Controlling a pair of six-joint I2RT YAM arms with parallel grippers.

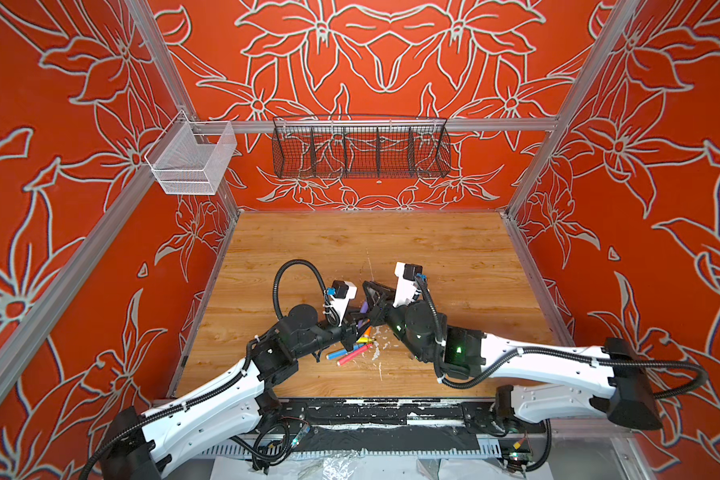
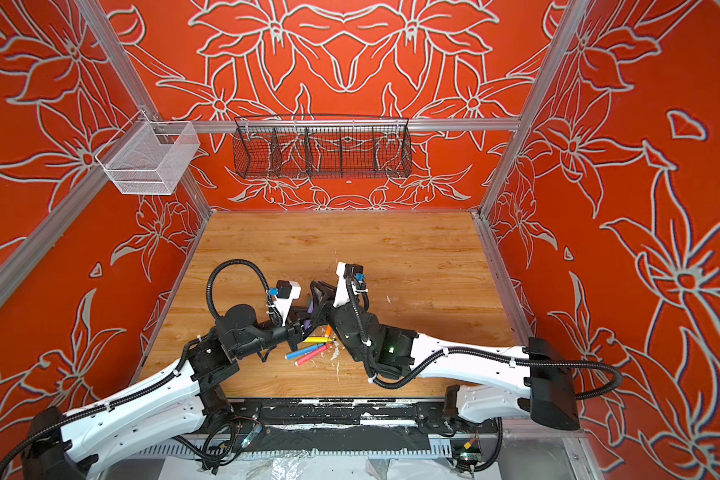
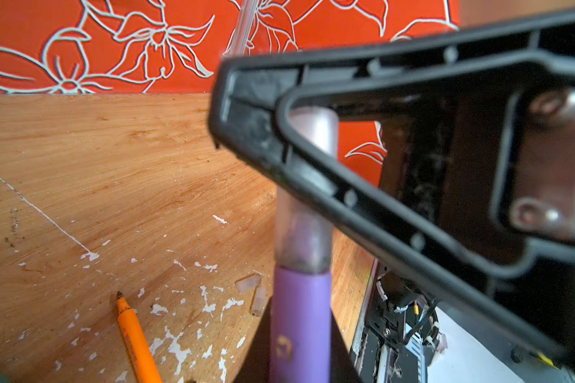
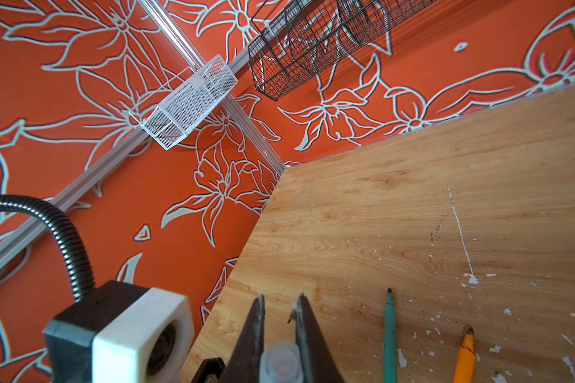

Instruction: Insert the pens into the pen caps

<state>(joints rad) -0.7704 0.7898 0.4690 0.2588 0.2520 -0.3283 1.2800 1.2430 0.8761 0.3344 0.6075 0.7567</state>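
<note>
Where the two arms meet over the front of the wooden worktop [image 1: 433, 257], the left hand [image 1: 356, 320] is clamped tight on a slim purple plastic marker pen [image 3: 301, 325], held clear of the surface. The right hand [image 4: 281, 300] pinches a translucent greyish-clear plastic cap [image 3: 302, 238] that sits over the pen's tip, its rim against the purple barrel. An orange pen [image 3: 136, 338], a yellow pen [image 1: 364, 340], a blue pen [image 1: 336, 354] and a pink pen [image 1: 352, 355] lie underneath. A green pen [image 4: 389, 335] lies beside the orange, and two loose clear caps [image 3: 248, 283] rest nearby.

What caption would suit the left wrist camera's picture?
The right gripper holds a translucent plastic cap on the purple plastic marker pen; an uncapped orange pen lies on the wooden table.
</note>
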